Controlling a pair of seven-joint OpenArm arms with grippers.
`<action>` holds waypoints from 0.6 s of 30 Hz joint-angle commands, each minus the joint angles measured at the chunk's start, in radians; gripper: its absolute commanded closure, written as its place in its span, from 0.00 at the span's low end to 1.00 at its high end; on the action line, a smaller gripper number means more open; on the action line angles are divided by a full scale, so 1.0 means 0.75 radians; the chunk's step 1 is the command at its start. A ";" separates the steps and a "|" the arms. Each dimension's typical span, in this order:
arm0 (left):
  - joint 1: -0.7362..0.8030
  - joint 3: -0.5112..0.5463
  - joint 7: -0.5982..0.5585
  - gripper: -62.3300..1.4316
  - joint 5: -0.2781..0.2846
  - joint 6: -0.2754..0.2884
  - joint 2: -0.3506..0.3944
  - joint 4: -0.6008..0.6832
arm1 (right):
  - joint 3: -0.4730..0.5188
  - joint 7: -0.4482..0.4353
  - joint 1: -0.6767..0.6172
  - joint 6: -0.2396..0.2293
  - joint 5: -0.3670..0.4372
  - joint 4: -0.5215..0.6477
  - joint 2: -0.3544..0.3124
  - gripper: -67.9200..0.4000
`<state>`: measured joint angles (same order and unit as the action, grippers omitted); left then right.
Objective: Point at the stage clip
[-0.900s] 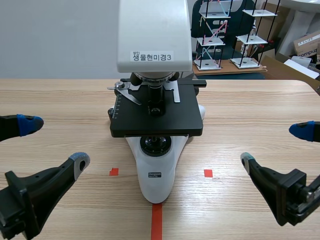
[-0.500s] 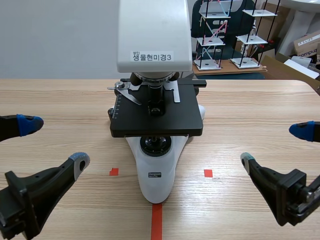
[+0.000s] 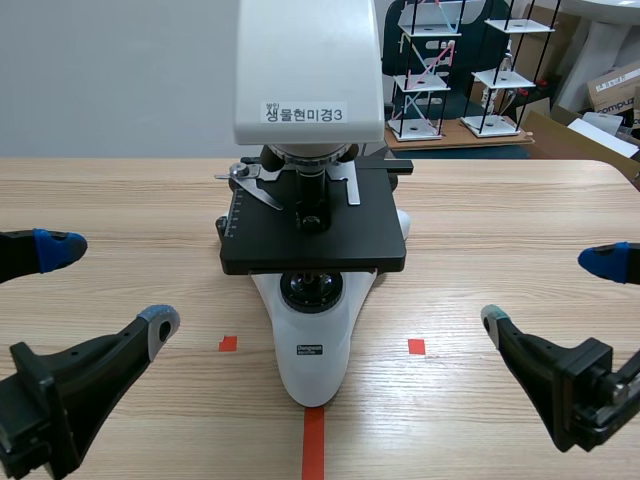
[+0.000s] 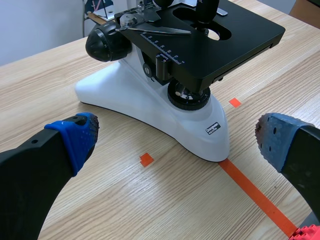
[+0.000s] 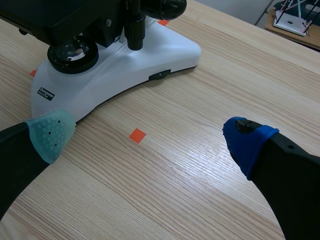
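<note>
Black stage (image 3: pixel 345 240) on a white microscope (image 3: pixel 315 345), standing mid-table on the wood-grain table (image 3: pixel 500 200). The head carries a printed label (image 3: pixel 303 114).

Obs. 1: The stage clip (image 3: pixel 256 186) is a silvery metal blade lying flat on the far part of the stage, at 10 o'clock from the objective (image 3: pixel 311 190), its tip slanting in toward the lens. A second clip (image 3: pixel 350 184) lies at 2 o'clock from the objective. In the left wrist view the first clip shows along the stage's ruled edge, well ahead of the fingers.

Obs. 2: The left claw (image 3: pixel 108 285) is at 8 o'clock from the microscope base, low over the table, fingers spread wide with nothing between them; one pad is blue (image 3: pixel 55 248), the other grey-green (image 3: pixel 160 322). It is well apart from both clips.

Obs. 3: The right claw (image 3: pixel 548 290) is at 4 o'clock from the base, likewise spread wide and gripping nothing, well apart from the stage.

Obs. 4: Orange-red tape squares sit at 9 and 3 o'clock of the base foot, and a tape line at 6 o'clock. Rod-and-tier models (image 3: pixel 430 70) stand beyond the table at 1 o'clock
</note>
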<state>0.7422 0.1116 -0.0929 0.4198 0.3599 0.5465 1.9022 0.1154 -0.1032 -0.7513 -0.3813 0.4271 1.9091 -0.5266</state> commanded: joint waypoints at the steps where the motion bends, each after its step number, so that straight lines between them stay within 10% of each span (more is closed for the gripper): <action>1: -0.019 0.001 0.013 0.00 0.008 0.007 0.006 0.029 | 0.004 -0.019 0.001 -0.001 0.005 0.017 -0.010 0.00; 8: -0.134 -0.078 0.053 0.00 0.012 0.031 0.063 0.014 | 0.004 -0.019 0.001 -0.001 0.005 0.017 -0.010 0.00; 13: -0.287 -0.165 0.055 0.65 0.019 0.037 0.136 -0.067 | 0.004 -0.019 0.001 -0.001 0.005 0.017 -0.010 0.00; 18: -0.501 -0.302 0.054 0.90 0.026 0.037 0.198 -0.196 | 0.004 -0.019 0.001 -0.001 0.005 0.017 -0.010 0.00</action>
<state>0.3855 -0.1104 -0.0345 0.4278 0.3893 0.6941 1.7546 0.1154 -0.1036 -0.7513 -0.3813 0.4271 1.9091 -0.5266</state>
